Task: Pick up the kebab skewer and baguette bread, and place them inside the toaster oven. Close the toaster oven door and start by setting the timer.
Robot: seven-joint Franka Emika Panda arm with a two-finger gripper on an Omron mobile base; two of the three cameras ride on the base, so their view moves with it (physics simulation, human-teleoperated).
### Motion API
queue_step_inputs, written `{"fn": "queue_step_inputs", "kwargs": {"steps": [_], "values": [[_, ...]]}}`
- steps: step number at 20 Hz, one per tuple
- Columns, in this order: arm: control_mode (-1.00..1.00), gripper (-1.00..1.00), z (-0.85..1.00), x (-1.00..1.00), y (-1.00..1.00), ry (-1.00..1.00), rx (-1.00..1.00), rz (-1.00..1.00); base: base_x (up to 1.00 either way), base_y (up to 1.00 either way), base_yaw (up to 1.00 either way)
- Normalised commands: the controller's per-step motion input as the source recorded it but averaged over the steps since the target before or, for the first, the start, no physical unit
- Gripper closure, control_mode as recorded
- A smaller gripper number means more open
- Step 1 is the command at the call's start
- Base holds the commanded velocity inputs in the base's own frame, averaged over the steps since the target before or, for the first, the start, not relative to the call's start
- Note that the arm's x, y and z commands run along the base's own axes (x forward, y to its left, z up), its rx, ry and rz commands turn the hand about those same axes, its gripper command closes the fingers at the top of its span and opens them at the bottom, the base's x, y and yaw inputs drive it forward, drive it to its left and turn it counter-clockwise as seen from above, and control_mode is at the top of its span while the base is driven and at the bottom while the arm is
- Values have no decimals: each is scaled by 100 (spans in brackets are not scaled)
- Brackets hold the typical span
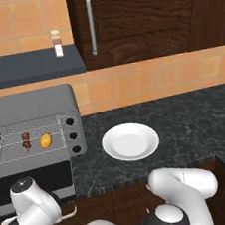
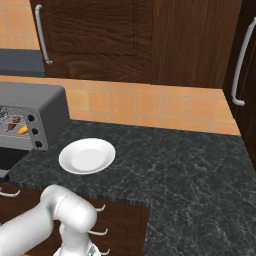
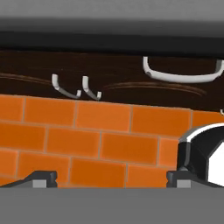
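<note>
A round white ceramic plate [image 1: 131, 141] lay bare on the dark speckled stone counter [image 1: 186, 125], backed by an orange tiled wall [image 1: 145, 82], beneath dark wooden cabinets [image 1: 137, 16] with silver bar handles [image 1: 90, 23], while a small spice jar [image 1: 57, 43] stood on a dark shelf [image 1: 28, 67].

The toaster oven [image 1: 30, 102] is grey metal with three black knobs [image 1: 72, 136] in a column and a pale wire rack [image 1: 30, 140]. On that rack, the kebab skewer [image 1: 26, 141] carries dark red-brown chunks, and the baguette bread [image 1: 46, 140] is golden-orange. The toaster oven door [image 1: 38, 182] has dark glass in a grey frame. The plate [image 1: 130, 141] is plain white. The counter [image 1: 186, 125] is black, mottled with grey veins. The wall tiles [image 1: 145, 80] are orange with pale grout. The cabinets [image 1: 142, 15] are dark brown wood grain with silver handles [image 1: 90, 23]
</note>
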Motion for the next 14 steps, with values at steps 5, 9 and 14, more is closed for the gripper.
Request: {"fn": "queue_step_inputs", "kwargs": {"steps": [5, 9, 14], "values": [[-100, -100, -40, 26, -15, -1, 0, 0, 0, 0, 0], [-100, -100, -20, 40, -20, -5, 0, 0, 0, 0, 0], [-100, -100, 0, 32, -13, -6, 0, 0, 0, 0, 0]]}}
